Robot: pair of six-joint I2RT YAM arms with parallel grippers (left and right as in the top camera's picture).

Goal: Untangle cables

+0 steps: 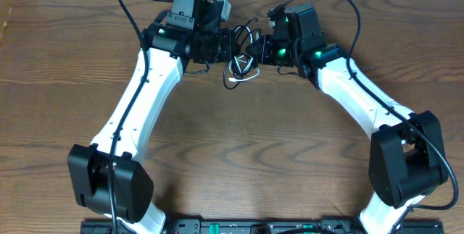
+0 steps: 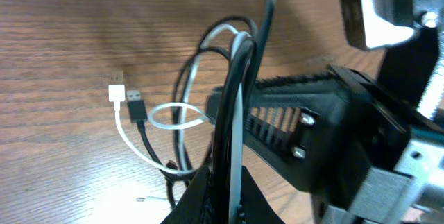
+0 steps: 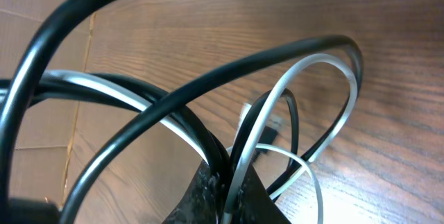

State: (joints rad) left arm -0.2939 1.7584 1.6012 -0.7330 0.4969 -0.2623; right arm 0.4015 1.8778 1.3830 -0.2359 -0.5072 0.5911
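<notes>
So the left gripper (image 1: pixel 230 44) and right gripper (image 1: pixel 256 48) are both pinched shut on the same tangle (image 1: pixel 243 64) of black cable (image 2: pixel 137 105) and white cable (image 2: pixel 116 93), lifted between them toward the far side of the table (image 1: pixel 239 154), presumably to tug the loops apart.

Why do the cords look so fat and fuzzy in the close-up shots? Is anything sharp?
Right wrist view: the cables sit near the lens, looming soft-edged. Left wrist view: the plugs hanging above the table are crisp. Overhead view: even light, faint shadows, all small but sharp.
</notes>
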